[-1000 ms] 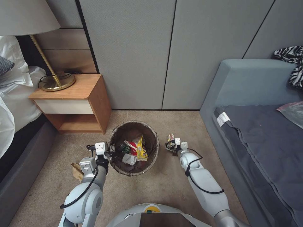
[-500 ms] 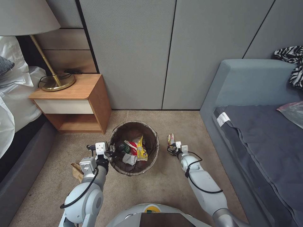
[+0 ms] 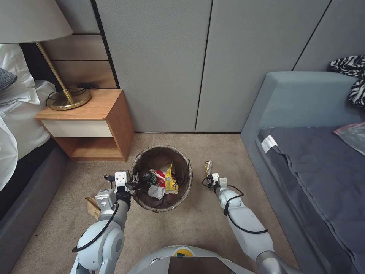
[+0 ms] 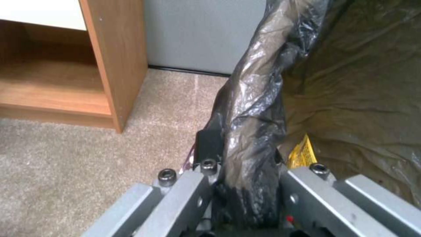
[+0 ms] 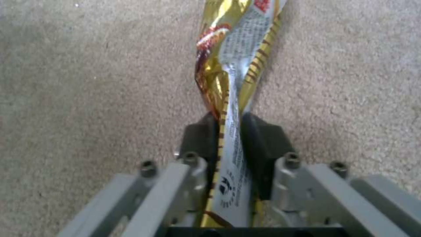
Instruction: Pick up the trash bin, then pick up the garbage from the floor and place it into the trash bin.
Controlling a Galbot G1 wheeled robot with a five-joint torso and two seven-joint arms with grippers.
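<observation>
Wrapper (image 5: 232, 82) pinched in right tool (image 5: 229, 131); left tool (image 4: 245, 164) grips bin rim (image 4: 254, 98).

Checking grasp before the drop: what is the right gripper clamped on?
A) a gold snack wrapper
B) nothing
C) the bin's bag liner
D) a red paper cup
A: in the right wrist view the right gripper has its jaws pinched on the gold snack wrapper, above the carpet.

One trash bin (image 3: 161, 179) stands on the carpet. Two grippers: the left gripper (image 3: 134, 179) at the bin's 9 o'clock, the right gripper (image 3: 208, 179) at its 3 o'clock. One gold snack wrapper (image 3: 207, 167). One brown paper scrap (image 3: 91, 206) at 8 o'clock. One bedside table (image 3: 89, 125), one lamp (image 3: 57, 57).
</observation>
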